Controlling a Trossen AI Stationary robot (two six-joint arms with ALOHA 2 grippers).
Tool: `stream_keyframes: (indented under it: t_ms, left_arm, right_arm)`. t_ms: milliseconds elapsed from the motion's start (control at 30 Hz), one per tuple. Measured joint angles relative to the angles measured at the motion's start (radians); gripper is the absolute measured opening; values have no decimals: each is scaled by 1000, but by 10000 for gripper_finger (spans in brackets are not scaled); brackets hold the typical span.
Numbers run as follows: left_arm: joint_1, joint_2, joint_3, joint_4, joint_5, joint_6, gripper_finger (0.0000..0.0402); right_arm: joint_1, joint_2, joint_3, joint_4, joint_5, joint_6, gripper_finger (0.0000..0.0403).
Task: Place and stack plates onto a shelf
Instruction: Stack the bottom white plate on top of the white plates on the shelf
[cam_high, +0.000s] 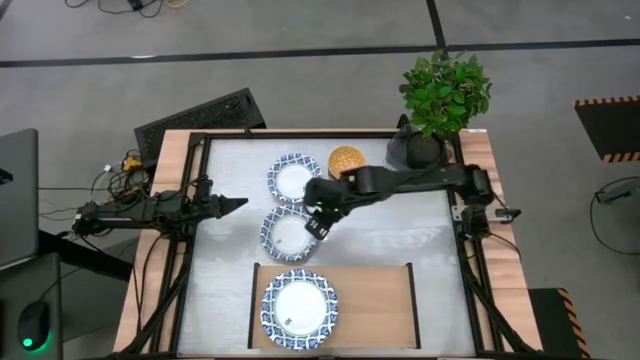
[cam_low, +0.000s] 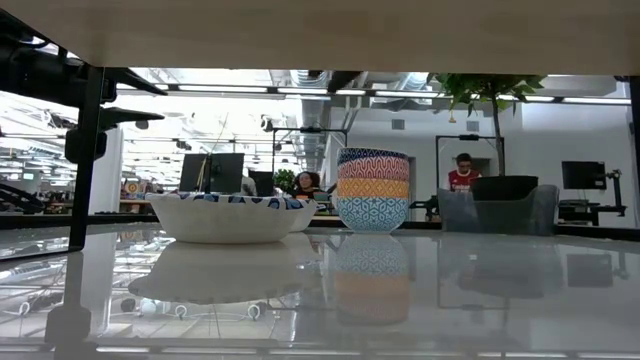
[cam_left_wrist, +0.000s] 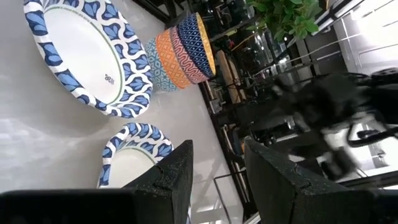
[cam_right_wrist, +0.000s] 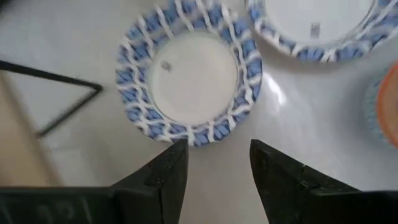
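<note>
Three blue-and-white rimmed plates show in the high view. One plate lies on the left part of the light-wood shelf at the near edge. A middle plate and a far plate rest flat on the tabletop. My right gripper is open and hovers over the middle plate's right rim; its wrist view shows that plate just beyond the open fingers. My left gripper waits open near the table's left side, pointing at the plates.
A stack of patterned bowls stands just right of the far plate, close to my right arm. A potted plant sits at the far right corner. The shelf's right half is bare wood. A black frame rims the table.
</note>
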Motion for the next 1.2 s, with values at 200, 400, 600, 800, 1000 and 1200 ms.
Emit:
stream_keyframes:
  t_ms: [200,400,600,800,1000,1200]
  left_arm:
    - [0,0,0,0,-5,0,128]
    - [0,0,0,0,-18,7,128]
    - [0,0,0,2,-43,8,128]
    - [0,0,0,3,-62,3,128]
    - [0,0,0,3,-63,-1,128]
    - [0,0,0,3,-63,-2,128]
  right_arm:
    - [-42,96,-1,-2,-87,-56,217]
    - [-69,159,-28,37,-140,-95,238]
    - [-72,146,-170,172,-150,-64,256]
    - [-77,138,-286,317,-162,-15,256]
    - [-75,138,-348,484,-163,39,256]
    - [-77,138,-348,485,-161,55,256]
